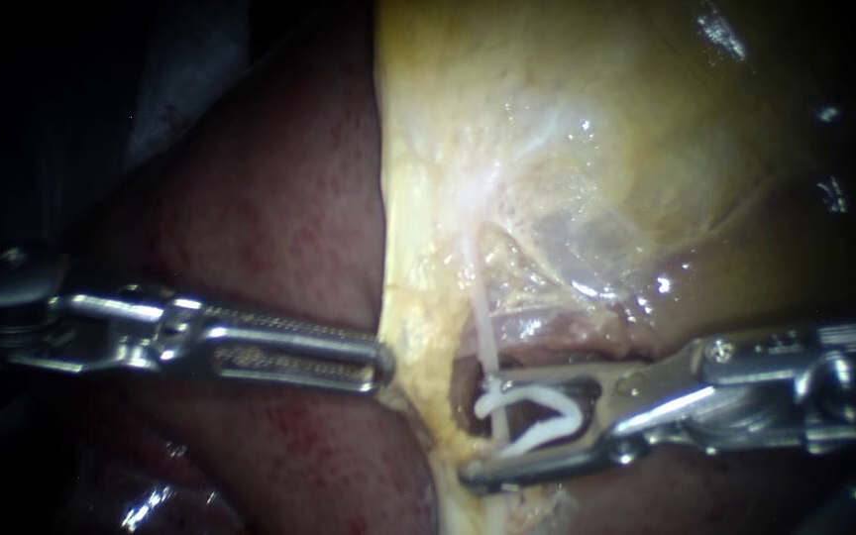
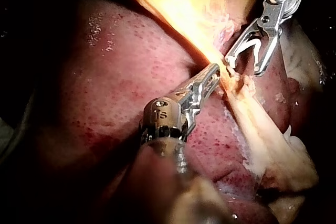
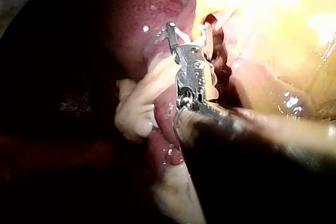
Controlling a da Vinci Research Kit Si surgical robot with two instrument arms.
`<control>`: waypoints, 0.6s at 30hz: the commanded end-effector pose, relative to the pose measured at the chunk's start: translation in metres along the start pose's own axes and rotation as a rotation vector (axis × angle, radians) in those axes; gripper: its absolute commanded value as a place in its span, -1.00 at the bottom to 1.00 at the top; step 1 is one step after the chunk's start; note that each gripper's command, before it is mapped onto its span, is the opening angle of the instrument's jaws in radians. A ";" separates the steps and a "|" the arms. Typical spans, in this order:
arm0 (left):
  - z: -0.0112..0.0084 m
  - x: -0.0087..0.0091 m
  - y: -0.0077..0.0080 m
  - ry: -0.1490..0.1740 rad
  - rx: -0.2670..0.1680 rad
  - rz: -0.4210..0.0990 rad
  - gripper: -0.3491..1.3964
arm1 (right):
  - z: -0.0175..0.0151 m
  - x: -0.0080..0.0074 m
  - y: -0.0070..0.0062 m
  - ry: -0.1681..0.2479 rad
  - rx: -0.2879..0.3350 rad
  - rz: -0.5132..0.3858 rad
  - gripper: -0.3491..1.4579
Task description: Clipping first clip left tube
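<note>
Our right instrument (image 1: 482, 428) holds its jaws open, the white clip (image 1: 532, 393) straddling the thin tube (image 1: 484, 327). Our left instrument (image 1: 384, 367) grips the gallbladder (image 1: 547, 149) edge. Next, we judge, comes closing the clip squarely.

One short stamped mark (image 2: 161, 114), dark characters on bright steel, stands on the rounded silver metal wrist housing (image 2: 163, 121) of the slender left instrument (image 2: 210, 77), on the face turned toward the left wrist camera. It is the only lettering visible in that view, and it is not read out here. In the endoscope view and the right wrist view, no text, label, brand, number or sign can be made out on any surface.
</note>
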 end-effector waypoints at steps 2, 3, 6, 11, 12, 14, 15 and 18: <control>-0.0001 0.0000 -0.0001 -0.001 -0.002 0.001 -1.00 | 0.0004 -0.0001 0.0001 -0.001 0.000 -0.003 0.01; -0.0002 0.0000 -0.0002 -0.001 -0.002 0.001 -1.00 | 0.0007 -0.0003 0.0002 -0.001 0.000 -0.004 0.01; -0.0002 -0.0001 -0.0005 -0.001 -0.002 0.001 -1.00 | 0.0011 -0.0007 0.0005 -0.001 -0.003 -0.007 0.00; -0.0003 -0.0001 -0.0007 -0.004 0.000 0.000 -1.00 | 0.0019 -0.0014 0.0012 -0.001 -0.007 -0.013 0.00; -0.0003 -0.0001 -0.0007 -0.004 0.000 0.000 -1.00 | 0.0021 -0.0016 0.0013 -0.001 -0.008 -0.014 0.00; -0.0003 -0.0001 -0.0007 -0.004 0.000 0.000 -1.00 | 0.0024 -0.0019 0.0017 0.000 -0.010 -0.016 0.00; -0.0003 -0.0002 -0.0007 -0.004 0.000 0.000 -1.00 | 0.0026 -0.0020 0.0018 0.000 -0.011 -0.016 0.01; -0.0003 -0.0002 -0.0007 -0.004 0.000 0.000 -1.00 | 0.0031 -0.0022 0.0022 0.001 -0.014 -0.018 0.01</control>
